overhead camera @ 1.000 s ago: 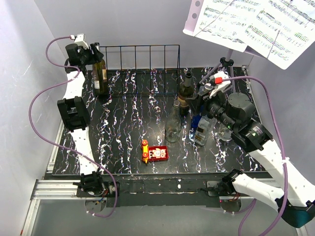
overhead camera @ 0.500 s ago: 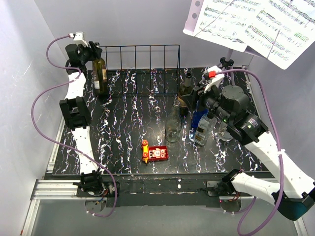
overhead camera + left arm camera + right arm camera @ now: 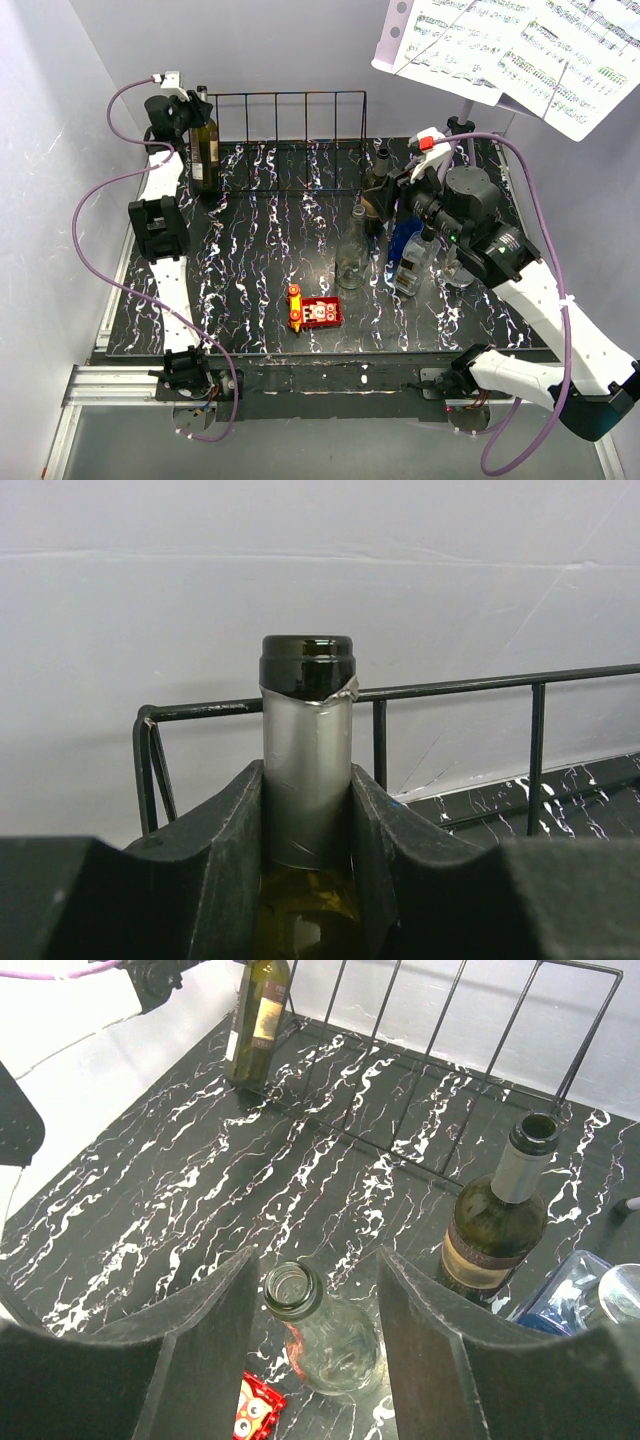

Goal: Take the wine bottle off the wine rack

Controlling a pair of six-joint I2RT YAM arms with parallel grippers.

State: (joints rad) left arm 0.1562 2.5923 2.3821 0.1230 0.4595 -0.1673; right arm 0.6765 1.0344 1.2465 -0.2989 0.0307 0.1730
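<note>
left gripper clamped on wine bottle neck; bottle apparently not yet out of wine rack. right gripper spread, empty.

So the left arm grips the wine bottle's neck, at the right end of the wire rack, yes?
Wrong end. The left gripper does grip the wine bottle by the neck, but at the left end of the wine rack, as the top view shows.
</note>
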